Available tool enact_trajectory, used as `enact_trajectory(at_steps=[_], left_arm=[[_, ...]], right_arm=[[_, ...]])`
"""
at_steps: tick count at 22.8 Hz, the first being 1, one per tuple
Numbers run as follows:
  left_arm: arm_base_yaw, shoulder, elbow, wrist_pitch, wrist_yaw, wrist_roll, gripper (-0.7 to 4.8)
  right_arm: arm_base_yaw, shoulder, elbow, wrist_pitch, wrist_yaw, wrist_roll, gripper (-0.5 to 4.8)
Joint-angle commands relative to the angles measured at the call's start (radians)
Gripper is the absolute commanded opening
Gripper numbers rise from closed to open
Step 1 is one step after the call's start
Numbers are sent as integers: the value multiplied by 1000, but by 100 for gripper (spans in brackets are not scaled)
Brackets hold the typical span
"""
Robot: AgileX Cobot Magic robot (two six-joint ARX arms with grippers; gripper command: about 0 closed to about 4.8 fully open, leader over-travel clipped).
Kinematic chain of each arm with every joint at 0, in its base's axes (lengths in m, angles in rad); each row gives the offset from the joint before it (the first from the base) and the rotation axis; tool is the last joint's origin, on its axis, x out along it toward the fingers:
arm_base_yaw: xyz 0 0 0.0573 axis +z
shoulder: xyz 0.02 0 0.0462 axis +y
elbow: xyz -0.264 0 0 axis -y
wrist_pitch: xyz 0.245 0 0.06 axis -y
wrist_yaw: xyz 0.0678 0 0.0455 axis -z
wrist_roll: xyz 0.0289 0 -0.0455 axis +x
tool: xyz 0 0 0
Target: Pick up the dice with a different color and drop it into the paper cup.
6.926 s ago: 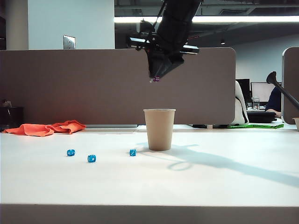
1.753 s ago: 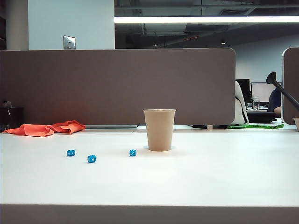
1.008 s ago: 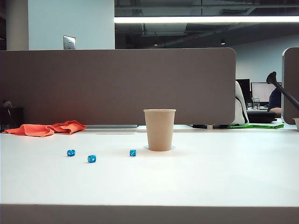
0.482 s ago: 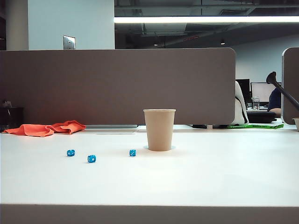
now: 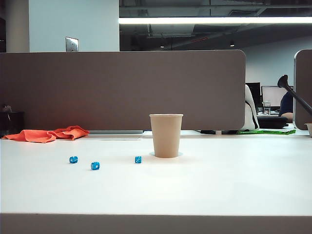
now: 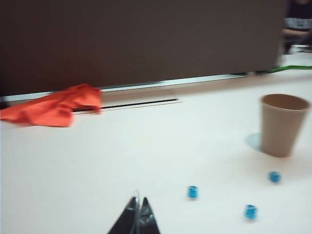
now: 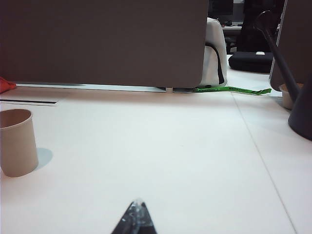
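The tan paper cup [image 5: 166, 135] stands upright mid-table, and shows in the left wrist view [image 6: 282, 124] and the right wrist view [image 7: 17, 142]. The dice with a different color is not in view. Three blue dice [image 5: 73, 159] [image 5: 95, 165] [image 5: 138, 159] lie left of the cup. The left wrist view shows them too [image 6: 192, 191] [image 6: 250, 211] [image 6: 274, 177]. My left gripper [image 6: 139, 202] is shut and empty, low over the table, short of the blue dice. My right gripper [image 7: 138, 204] is shut and empty, well to the right of the cup. Neither arm shows in the exterior view.
An orange cloth [image 5: 48, 133] lies at the back left of the white table [image 5: 219, 185]. A grey partition [image 5: 122, 87] runs along the far edge. A dark stand [image 7: 300, 117] and a small cup [image 7: 288, 95] sit at the far right.
In the earliest frame an arm hung above the cup with a purple die in its jaws; it has since left the exterior view. Over the last second nothing on the table moved.
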Motion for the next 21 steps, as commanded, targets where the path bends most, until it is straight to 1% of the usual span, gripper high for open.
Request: enact_trajectory(at_steps=[1, 3, 6, 10, 12, 16, 17, 21], left_arm=[[1, 1, 3, 15, -65, 25, -6], [19, 1, 3, 14, -96, 26, -6], [66, 1, 3, 15, -80, 24, -6], [186, 1, 3, 21, 55, -3, -6], [223, 1, 4, 20, 79, -27, -6], [224, 1, 4, 19, 76, -40, -6], [224, 1, 4, 20, 76, -69, -6], [224, 1, 4, 22, 76, -116, -6]], right_arm=[[-1, -1, -2, 17, -1, -2, -5], [-1, -1, -2, 17, -1, -2, -5], [-1, -1, -2, 17, -1, -2, -5], [-1, -1, -2, 16, -1, -2, -5], [-1, -1, -2, 16, -1, -2, -5], [-1, -1, -2, 16, -1, -2, -5], [-1, -1, -2, 16, 0, -2, -5], [-1, -1, -2, 18, 0, -6, -5]])
